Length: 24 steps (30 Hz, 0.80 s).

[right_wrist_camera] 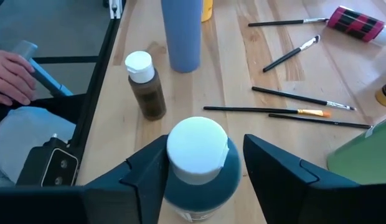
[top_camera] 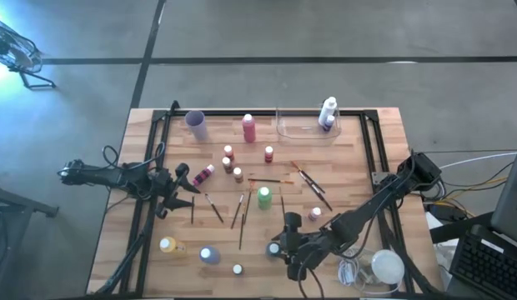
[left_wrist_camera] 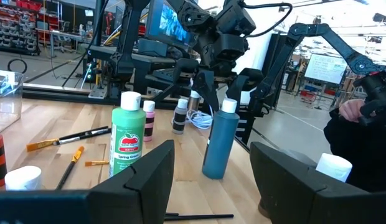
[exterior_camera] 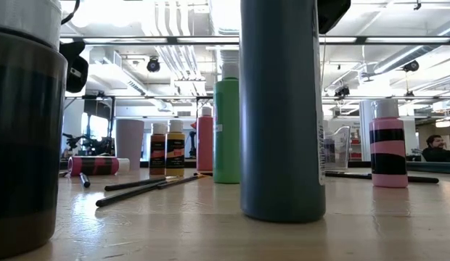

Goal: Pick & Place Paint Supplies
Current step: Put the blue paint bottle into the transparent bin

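Teal bottle (right_wrist_camera: pixel 196 163) sits right between the right gripper (right_wrist_camera: pixel 202 168) fingers, open and lined up to grab. Left gripper (left_wrist_camera: pixel 211 171) waits open, far left.

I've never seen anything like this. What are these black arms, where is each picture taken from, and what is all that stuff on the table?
It is a robot with two arms at a wooden table. One picture looks straight down, one looks level across the tabletop, and one comes from a camera on each wrist. Scattered about are small paint bottles, such as a green bottle, and thin paintbrushes, plus a purple cup and a clear tray. The right gripper stands around a teal bottle, one finger on each side; the bottle stands on the table. The left gripper waits open and empty at the left.
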{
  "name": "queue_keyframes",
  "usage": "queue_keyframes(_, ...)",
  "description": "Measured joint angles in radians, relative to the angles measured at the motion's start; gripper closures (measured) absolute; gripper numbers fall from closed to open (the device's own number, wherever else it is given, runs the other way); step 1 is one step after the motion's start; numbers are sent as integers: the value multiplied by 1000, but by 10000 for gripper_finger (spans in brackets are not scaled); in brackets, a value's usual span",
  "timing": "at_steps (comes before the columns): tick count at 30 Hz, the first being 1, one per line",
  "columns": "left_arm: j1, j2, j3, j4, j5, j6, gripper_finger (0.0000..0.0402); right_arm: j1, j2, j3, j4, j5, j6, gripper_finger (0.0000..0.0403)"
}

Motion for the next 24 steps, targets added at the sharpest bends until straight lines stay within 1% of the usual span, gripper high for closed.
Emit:
queue_keyframes(10, 0, 0, 0, 0, 0, 0, 186, -2, 0, 0, 1, 0, -26, 290)
queue_keyframes(16, 0, 0, 0, 0, 0, 0, 186, -2, 0, 0, 1, 0, -26, 290)
queue_keyframes(21, 0, 0, 0, 0, 0, 0, 186, -2, -13, 0, -13, -4, -31, 276)
queue_keyframes(24, 0, 0, 0, 0, 0, 0, 186, -2, -36, 0, -40, -3, -26, 283)
